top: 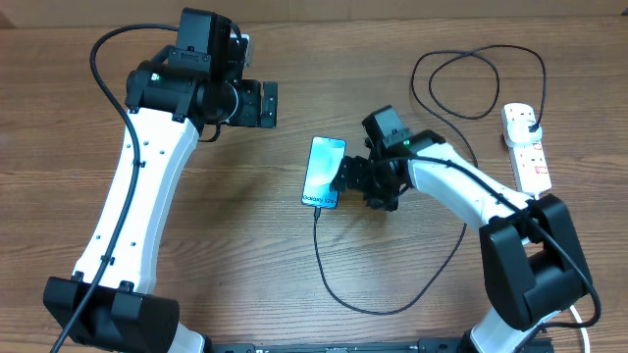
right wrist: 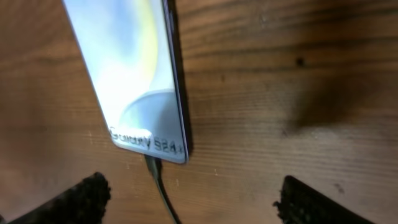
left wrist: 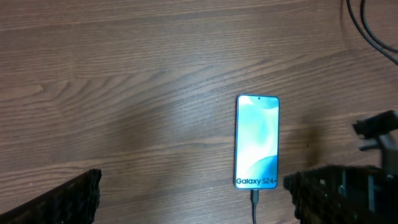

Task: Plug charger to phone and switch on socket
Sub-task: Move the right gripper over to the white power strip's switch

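Observation:
The phone (top: 324, 172) lies flat mid-table, its cyan screen up, and shows in the left wrist view (left wrist: 257, 140) and the right wrist view (right wrist: 130, 81). The charger's connector tip (left wrist: 254, 198) sits in the phone's bottom edge. Its thin black cable (top: 339, 294) loops right and up to a black plug (top: 531, 124) in the white socket (top: 530, 162). My right gripper (top: 341, 186) is open just right of the phone's lower end; the cable (right wrist: 160, 183) runs free to its left. My left gripper (top: 267, 104) hangs open up and left of the phone.
The cable makes a second loop (top: 461, 83) at the back right beside the socket. My right arm (left wrist: 379, 134) shows at the right edge of the left wrist view. Bare wooden table (top: 245, 245) lies left of and in front of the phone.

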Robot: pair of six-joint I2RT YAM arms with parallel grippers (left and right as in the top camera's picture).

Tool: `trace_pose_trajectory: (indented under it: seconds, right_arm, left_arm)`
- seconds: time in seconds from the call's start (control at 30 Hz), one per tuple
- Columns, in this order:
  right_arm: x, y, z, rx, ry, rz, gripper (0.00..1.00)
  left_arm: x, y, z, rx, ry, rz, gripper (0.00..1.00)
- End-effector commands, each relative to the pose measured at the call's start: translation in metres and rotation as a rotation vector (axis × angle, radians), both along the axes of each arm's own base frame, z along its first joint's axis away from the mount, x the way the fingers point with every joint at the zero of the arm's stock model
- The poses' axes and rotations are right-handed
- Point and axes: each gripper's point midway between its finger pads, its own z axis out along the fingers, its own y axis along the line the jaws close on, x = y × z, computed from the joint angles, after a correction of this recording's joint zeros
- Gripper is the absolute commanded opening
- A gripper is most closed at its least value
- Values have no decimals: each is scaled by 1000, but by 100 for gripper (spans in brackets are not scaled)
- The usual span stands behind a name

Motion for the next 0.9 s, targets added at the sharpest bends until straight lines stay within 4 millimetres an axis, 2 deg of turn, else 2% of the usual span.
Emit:
trace_pose_trajectory:
  seconds: [0.0, 0.2, 0.33, 0.4, 0.57, 0.7, 0.87]
  right_arm:
    - [18, -1, 30, -44, -71, 69, 91]
    - [31, -39, 78, -279, -113, 36, 100]
    - [40, -77, 103, -453, -154, -10, 100]
    - [44, -91, 105, -468, -144, -43, 100]
    - [52, -141, 104, -484, -96, -169, 100]
    - [57, -187, 104, -492, -59, -291, 100]
    - [50, -250, 104, -536, -4, -443, 100]
  left_arm:
    - [1, 3, 8, -5, -18, 20, 100]
    - [1, 3, 8, -5, -18, 20, 100]
    - [1, 3, 8, -5, -18, 20, 100]
    - [1, 3, 8, -5, -18, 20, 100]
    - [1, 3, 8, -5, -18, 20, 100]
    - [1, 3, 8, -5, -18, 20, 100]
    - [1, 3, 8, -5, -18, 20, 100]
